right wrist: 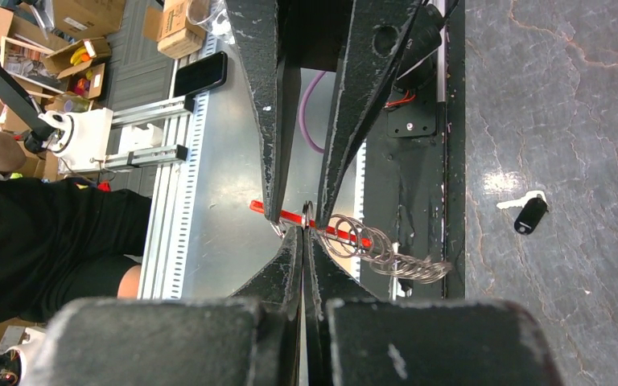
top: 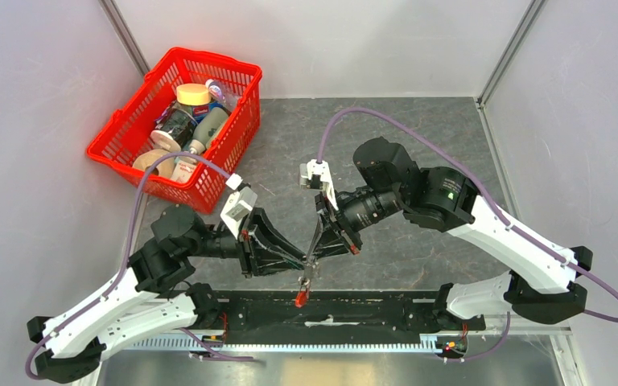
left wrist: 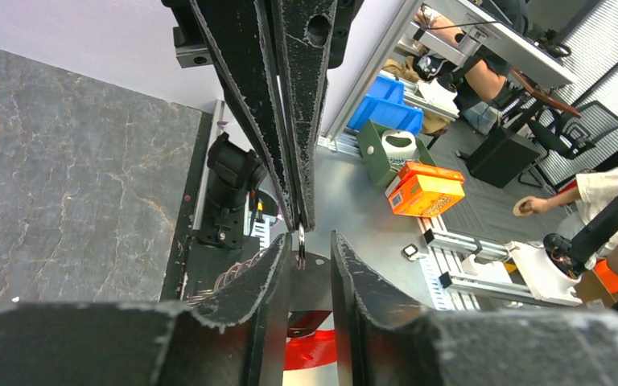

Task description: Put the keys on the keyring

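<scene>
My two grippers meet tip to tip above the table's near edge. My right gripper is shut on a thin silver ring of the keyring. Its silvery coil trails off and its red tag hangs below. My left gripper is closing right at the ring. A key, silver blade and black head, lies on the table.
A red basket with bottles and jars stands at the back left. A black base strip runs along the near edge. Grey walls enclose the table on three sides.
</scene>
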`<state>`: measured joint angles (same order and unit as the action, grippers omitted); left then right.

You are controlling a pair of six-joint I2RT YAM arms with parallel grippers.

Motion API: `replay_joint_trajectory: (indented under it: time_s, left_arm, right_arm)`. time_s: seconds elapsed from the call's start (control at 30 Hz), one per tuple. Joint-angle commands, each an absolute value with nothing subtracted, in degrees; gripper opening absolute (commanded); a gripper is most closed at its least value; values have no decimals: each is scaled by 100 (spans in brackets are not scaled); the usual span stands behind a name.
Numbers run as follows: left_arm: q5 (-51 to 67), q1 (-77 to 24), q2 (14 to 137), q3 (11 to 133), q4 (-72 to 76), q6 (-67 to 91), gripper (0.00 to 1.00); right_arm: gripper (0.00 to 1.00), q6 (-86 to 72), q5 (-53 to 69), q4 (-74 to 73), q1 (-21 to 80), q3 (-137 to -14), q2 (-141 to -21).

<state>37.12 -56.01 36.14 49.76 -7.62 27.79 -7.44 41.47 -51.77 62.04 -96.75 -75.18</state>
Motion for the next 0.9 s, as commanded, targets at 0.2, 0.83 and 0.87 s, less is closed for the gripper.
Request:
replay_joint_trajectory:
  time_s: [0.2,0.83,0.87]
  left_arm:
    - [3920,-5598,3599,5106,-675,2670,16]
    - [3677,-5594,3347,4558,181,2757,2]
    - [3677,-5591,3310,4522,234,2777,2]
  right_arm:
    - [0,-727,4190,-5088,6231,-9898,-7514]
    - [25,-930,4061,-4603,6231,-9527,-7185]
    - [28,-972,3979,-4516,6231,-9488,-7117]
